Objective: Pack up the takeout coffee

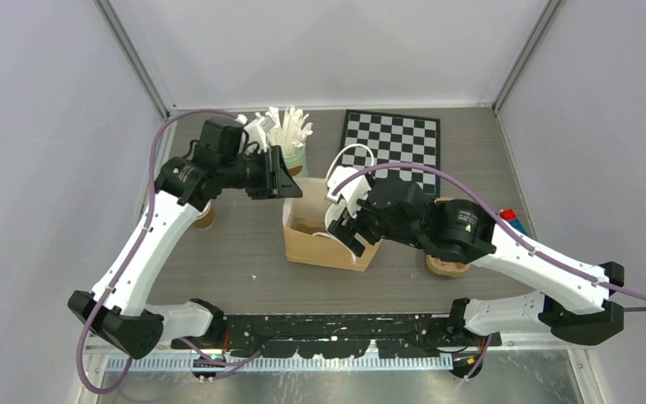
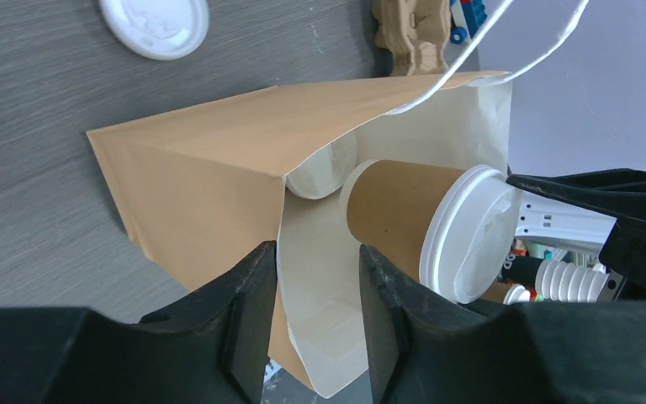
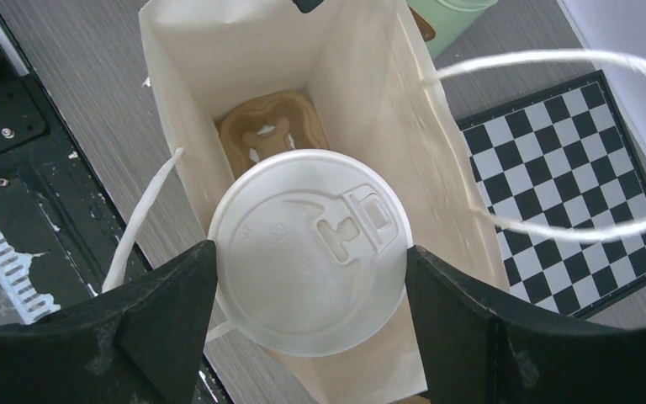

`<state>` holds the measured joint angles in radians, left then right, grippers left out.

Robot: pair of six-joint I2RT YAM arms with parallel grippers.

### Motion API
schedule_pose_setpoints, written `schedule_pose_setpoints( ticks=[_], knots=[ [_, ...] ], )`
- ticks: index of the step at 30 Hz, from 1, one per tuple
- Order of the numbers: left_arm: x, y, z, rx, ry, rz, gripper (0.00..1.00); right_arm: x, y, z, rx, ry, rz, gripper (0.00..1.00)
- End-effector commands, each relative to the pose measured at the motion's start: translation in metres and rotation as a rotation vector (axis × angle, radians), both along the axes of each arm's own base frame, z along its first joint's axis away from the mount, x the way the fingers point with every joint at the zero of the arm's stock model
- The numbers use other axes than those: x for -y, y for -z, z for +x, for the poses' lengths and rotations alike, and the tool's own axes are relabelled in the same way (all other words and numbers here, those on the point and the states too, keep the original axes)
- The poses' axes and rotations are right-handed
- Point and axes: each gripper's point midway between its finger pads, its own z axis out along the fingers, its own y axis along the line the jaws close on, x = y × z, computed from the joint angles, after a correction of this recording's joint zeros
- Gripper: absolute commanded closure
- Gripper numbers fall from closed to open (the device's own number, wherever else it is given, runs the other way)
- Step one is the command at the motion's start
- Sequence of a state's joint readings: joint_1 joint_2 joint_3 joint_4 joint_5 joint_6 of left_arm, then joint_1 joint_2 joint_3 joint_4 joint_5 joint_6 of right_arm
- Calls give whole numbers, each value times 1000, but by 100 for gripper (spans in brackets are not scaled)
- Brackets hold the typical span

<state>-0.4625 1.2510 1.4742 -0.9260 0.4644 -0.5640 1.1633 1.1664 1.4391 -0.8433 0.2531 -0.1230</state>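
Grey table (image 1: 244,278): right hand (image 3: 309,257) clamps lidded cup (image 3: 303,295) above bag (image 3: 370,109), tray (image 3: 273,126) clear only wrist-side; left hand (image 2: 318,261) seemingly apart.

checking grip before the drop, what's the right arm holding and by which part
A lidded cup, fingers clamped on opposite sides of its lid, at the paper bag's mouth.

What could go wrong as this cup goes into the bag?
1. The left hand has its fingers apart around the paper bag wall; unheld, the mouth may close or the bag tip.
2. The lidded cup in the right hand hides much of the pulp tray below; missing a well, it may land tilted.
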Motion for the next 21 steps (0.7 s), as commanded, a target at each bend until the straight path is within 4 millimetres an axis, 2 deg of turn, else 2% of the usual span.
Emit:
schedule_pose_setpoints(
  ticks=[1, 7, 11, 21],
  knots=[
    [-18, -15, -2, 62, -63, 42, 57, -6, -1, -1, 16, -33, 12, 18],
    [-37, -10, -8, 12, -144, 124, 52, -6, 2, -5, -6, -42, 14, 19],
    [-41, -15, -20, -19, -169, 104, 49, -8, 3, -8, -28, -43, 25, 19],
    [-52, -1, -59, -239, -233, 118, 50, -6, 3, -8, -39, -21, 36, 20]
  ],
)
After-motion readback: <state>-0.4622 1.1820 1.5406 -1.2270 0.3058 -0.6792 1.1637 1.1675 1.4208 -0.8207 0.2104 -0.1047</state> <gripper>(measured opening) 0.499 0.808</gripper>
